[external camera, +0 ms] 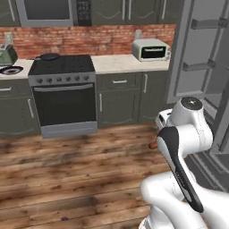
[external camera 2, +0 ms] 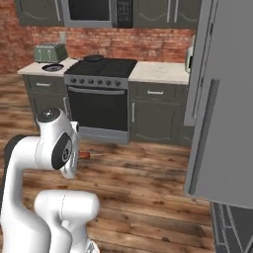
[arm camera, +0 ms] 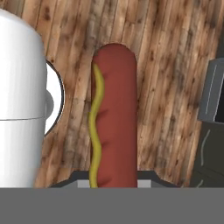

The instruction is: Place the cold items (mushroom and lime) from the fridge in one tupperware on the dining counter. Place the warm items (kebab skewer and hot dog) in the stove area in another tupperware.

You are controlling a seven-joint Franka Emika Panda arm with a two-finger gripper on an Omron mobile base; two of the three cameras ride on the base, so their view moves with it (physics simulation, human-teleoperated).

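In the hand view my gripper (arm camera: 114, 178) is shut on the hot dog (arm camera: 114, 109), a red-brown sausage with a wavy yellow mustard line. It points away from the hand, above the wooden floor. From the base views, only the hot dog's red tip (external camera: 153, 145) pokes out from behind my white arm, and the same tip (external camera 2: 85, 155) shows beside the arm from the other side. The mushroom, lime, kebab skewer and tupperware are out of view.
The stove (external camera: 62, 67) with a dark pan (external camera: 49, 57) stands ahead across the floor. A toaster oven (external camera: 151, 49) sits on the counter to its right, a toaster (external camera: 6, 53) to its left. The open fridge door (external camera 2: 222, 99) stands close on the right.
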